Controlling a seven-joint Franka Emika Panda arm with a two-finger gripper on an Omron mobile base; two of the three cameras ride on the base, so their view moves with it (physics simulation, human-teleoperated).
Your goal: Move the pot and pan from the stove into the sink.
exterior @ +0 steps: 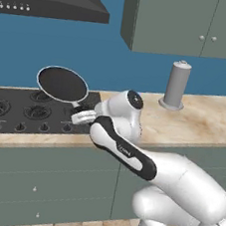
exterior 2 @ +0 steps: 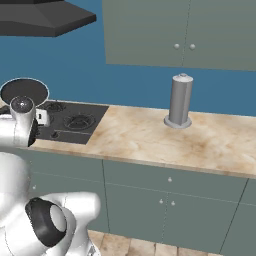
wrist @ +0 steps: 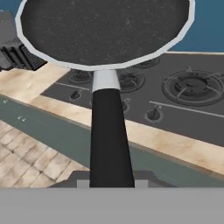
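In the hand view the gripper (wrist: 111, 183) is sitting at the bottom middle of the frame, pinching the pan (wrist: 105, 30) by its long black handle, jaws pressed in on both sides of it. The handle is running straight up the middle of the frame, away from the hand, and the round black bowl with its pale rim is spreading across the top. So the pan's long axis is lining up with the gripper.

Behind and below it the stove (wrist: 183, 100) is lying across the middle right, burner grates and knobs showing.

In the left base view the pan (exterior: 62, 84) is hanging lifted above the stove (exterior: 15, 110), tilted, in the left middle of the frame, handle pointing down and right toward the gripper (exterior: 82, 115).

Farther right a grey canister (exterior: 176, 85) is standing on the beige counter (exterior: 194, 120).
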